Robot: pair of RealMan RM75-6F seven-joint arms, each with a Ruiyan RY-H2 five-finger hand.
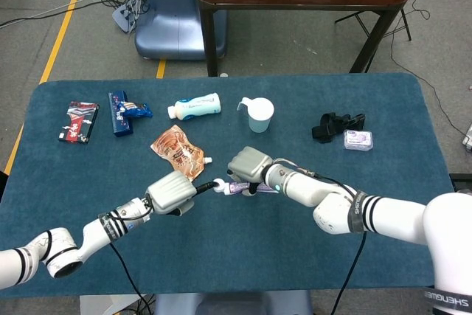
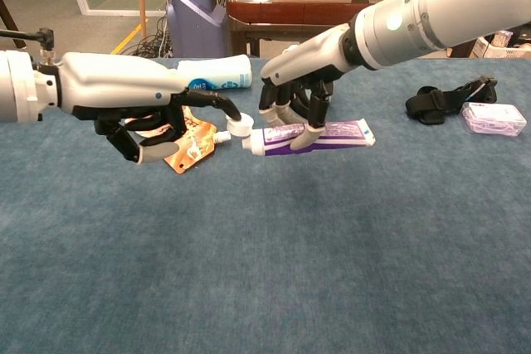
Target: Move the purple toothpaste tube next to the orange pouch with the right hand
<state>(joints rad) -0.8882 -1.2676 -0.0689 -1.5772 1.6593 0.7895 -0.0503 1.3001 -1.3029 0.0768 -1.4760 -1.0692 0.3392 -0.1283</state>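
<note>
**Observer:** Start with what's closest to you. Where's each hand?

**Operator:** Nearest me, my left hand (image 2: 153, 126) hovers low over the table (image 1: 243, 256), fingers curled, one finger stretched out toward the tube's cap. I can't tell whether it touches the cap; it holds nothing that I can see. Just beyond, my right hand (image 2: 299, 105) holds the purple toothpaste tube (image 2: 311, 136), fingers closed around it.

**Observer:** How does the tube lie?

**Operator:** Held up off the cloth, long axis running side to side, cap end pointing toward my left. The orange pouch (image 1: 178, 152) lies that way too, slightly farther back, its white spout near the cap.

**Observer:** So the move is short?

**Operator:** I judge so: a small shift along the tube's own axis toward the pouch. My right hand is already holding it, so it's the better placed.
</note>
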